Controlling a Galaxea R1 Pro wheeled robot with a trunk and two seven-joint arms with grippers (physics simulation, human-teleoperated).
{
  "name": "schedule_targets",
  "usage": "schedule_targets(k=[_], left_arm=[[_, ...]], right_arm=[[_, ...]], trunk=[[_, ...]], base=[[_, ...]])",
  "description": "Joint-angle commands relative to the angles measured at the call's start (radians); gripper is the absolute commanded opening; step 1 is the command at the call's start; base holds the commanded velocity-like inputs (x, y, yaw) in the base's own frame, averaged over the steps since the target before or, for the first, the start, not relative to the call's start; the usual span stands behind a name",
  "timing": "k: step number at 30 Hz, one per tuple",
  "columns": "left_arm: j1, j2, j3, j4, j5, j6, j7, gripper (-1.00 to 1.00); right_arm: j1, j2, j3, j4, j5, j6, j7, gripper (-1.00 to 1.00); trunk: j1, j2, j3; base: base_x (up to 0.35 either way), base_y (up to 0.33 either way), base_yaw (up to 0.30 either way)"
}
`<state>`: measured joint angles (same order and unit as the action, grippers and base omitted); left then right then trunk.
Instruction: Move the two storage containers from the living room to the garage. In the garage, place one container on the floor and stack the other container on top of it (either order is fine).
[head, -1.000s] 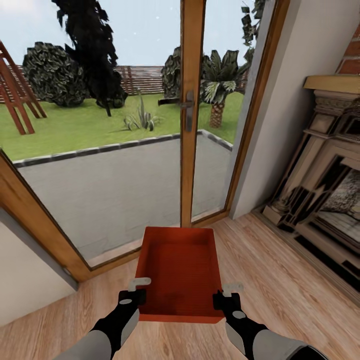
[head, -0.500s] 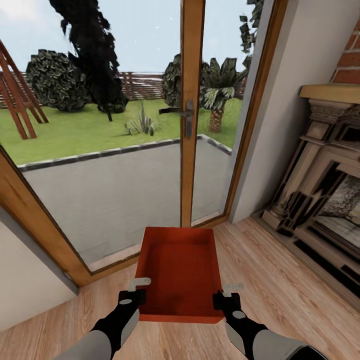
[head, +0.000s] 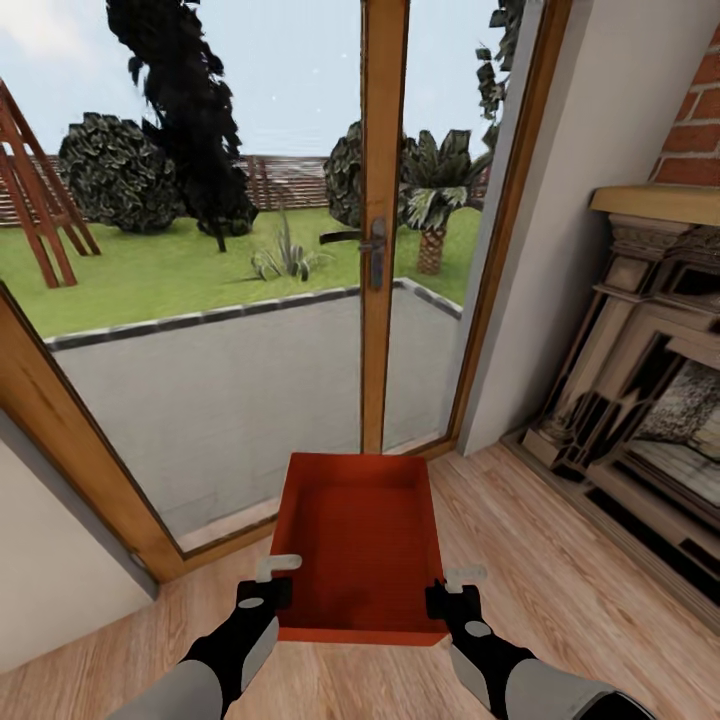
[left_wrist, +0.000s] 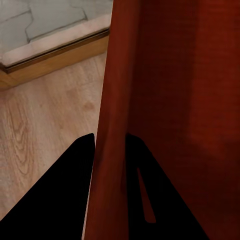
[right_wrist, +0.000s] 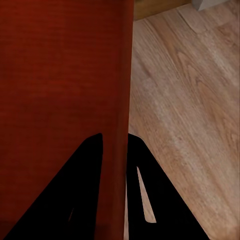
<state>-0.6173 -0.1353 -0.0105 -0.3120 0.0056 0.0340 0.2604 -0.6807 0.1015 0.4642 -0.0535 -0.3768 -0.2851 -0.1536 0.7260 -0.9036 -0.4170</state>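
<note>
the robot holds one orange-red bin (head: 360, 545) out in front of its trunk, above the wood-plank floor (head: 560, 560) of the living room. the bin's long axis runs straight away from the robot, toward the glass garden doors (head: 372, 230). each arm takes one long side near the end closest to the robot — the left gripper (head: 268, 592) is clamped on the left wall, the right gripper (head: 452, 598) on the right wall. in both wrist views a dark finger sits on either side of the thin wall. neither arm is nearer; the grip looks even. the fireplace (head: 650, 400) stands to the right. judging by the room, the carry to the garage is yet to be made, and the bin should stay level between both arms.
</note>
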Motion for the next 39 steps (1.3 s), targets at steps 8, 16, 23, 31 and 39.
schedule_targets(k=[8,16,23,31,39], left_arm=[[-0.001,0.001,0.026,-0.028,-0.015,0.004,0.008,-1.0],[-0.001,0.001,0.026,-0.029,-0.016,0.005,0.009,-1.0],[-0.001,0.0,0.025,-0.029,-0.016,0.005,0.01,-1.0],[-0.001,0.0,0.024,-0.029,-0.015,0.006,0.01,-1.0],[-0.001,0.0,0.025,-0.029,-0.016,0.006,0.009,-1.0]], right_arm=[[0.0,0.0,0.001,0.011,-0.02,-0.006,-0.001,-1.0],[0.0,0.0,0.001,0.011,-0.02,-0.006,-0.001,-1.0],[0.0,0.0,0.001,0.011,-0.02,-0.006,-0.001,-1.0],[0.0,0.0,0.001,0.011,-0.02,-0.006,-0.001,-1.0],[0.0,0.0,0.001,0.011,-0.02,-0.006,-0.001,-1.0]], trunk=[[-0.031,0.056,0.037],[-0.038,0.07,0.056],[-0.038,0.07,0.068],[-0.038,0.07,0.081],[-0.038,0.07,0.094]], base=[[0.0,0.0,0.0],[0.0,0.0,0.0],[0.0,0.0,0.0],[0.0,0.0,0.0],[0.0,0.0,0.0]])
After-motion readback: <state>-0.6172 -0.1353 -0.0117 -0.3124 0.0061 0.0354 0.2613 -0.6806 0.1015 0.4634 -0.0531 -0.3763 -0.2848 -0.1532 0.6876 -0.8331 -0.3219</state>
